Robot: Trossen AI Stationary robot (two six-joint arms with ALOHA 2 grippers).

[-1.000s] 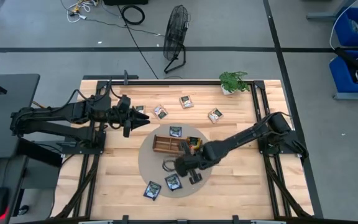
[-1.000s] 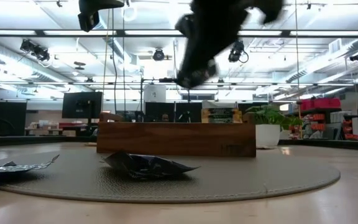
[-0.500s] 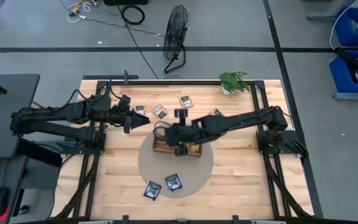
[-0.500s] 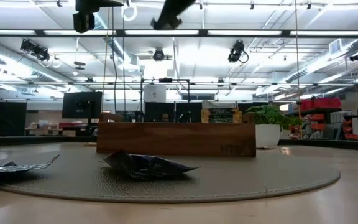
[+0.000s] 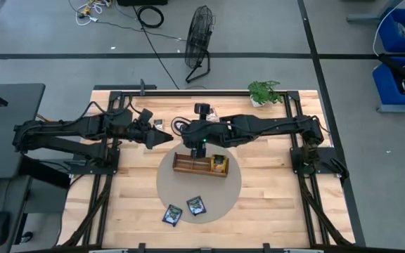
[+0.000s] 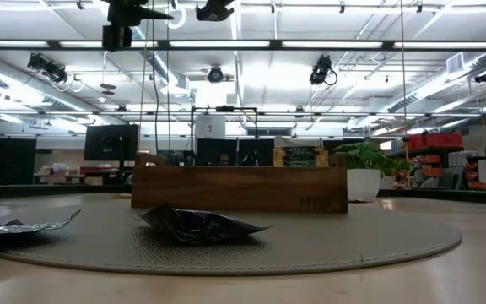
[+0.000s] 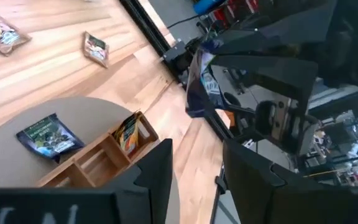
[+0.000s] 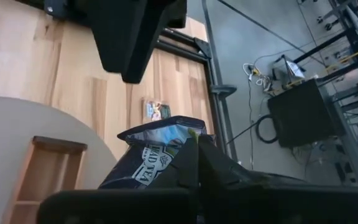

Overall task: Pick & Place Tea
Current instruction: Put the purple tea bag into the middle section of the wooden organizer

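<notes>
- The table (image 5: 266, 204) is pale wood planking in a black frame, with a round grey mat (image 5: 232, 191) at its middle.
- A wooden tray (image 5: 188, 166) sits on the mat; two dark tea packets (image 5: 185, 209) lie near the mat's front edge.
- The right gripper (image 8: 194, 163) hangs above the tray, jaws pinching a dark blue tea packet (image 8: 151, 155).
- The left gripper (image 5: 166, 138) hovers beside it, jaws spread.
- A potted plant (image 5: 264, 92) stands at a far corner of the table; a fan (image 5: 198, 42) and cables lie on the grey floor beyond.

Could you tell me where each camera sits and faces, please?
High: overhead, straight down on the table; left arm, right arm visible.
Low: tabletop height, level across the mat toward the tray; arms overhead.
Left wrist: past its open jaws toward the right arm's blue packet.
Right wrist: past shut jaws gripping that packet.
All four show the tray.
</notes>
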